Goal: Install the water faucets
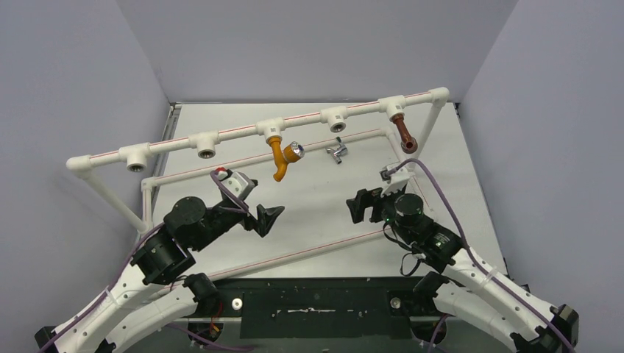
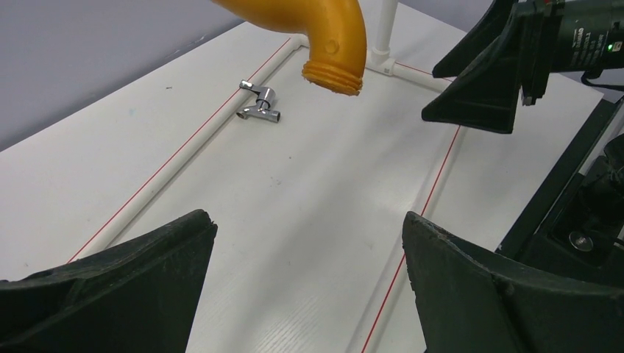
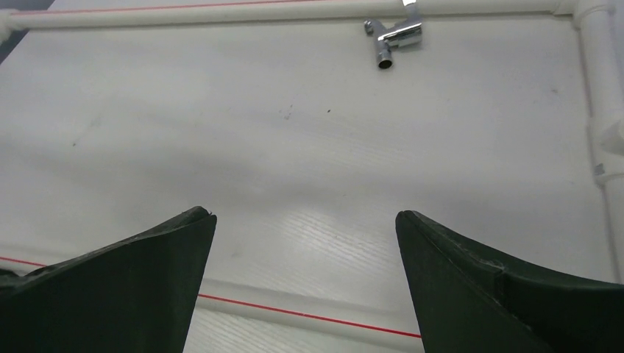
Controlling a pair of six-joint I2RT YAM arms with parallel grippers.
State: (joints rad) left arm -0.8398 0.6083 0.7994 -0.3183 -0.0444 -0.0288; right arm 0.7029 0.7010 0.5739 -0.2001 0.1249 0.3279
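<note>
White print on the black housing of the right arm [image 2: 581, 33] is too small to read from here. The jaws of the left arm [image 1: 184, 220] are spread wide and hold nothing, hanging above the desk [image 1: 316, 213]. The right arm's jaws are just as wide apart, also empty and clear of the surface.

The orange faucet [image 1: 280, 158] with its chrome knob [image 1: 296, 152] hangs from a tee on the raised white pipe rail [image 1: 235, 132], spout pointing down. The brown faucet [image 1: 404, 133] hangs from the tee near the rail's right end. The silver lever faucet [image 3: 394, 37] lies loose on the desk, just beside the far red-striped floor pipe [image 3: 221, 11], well ahead of both arms. Three other tees [image 1: 206, 145] show open mouths.
</note>
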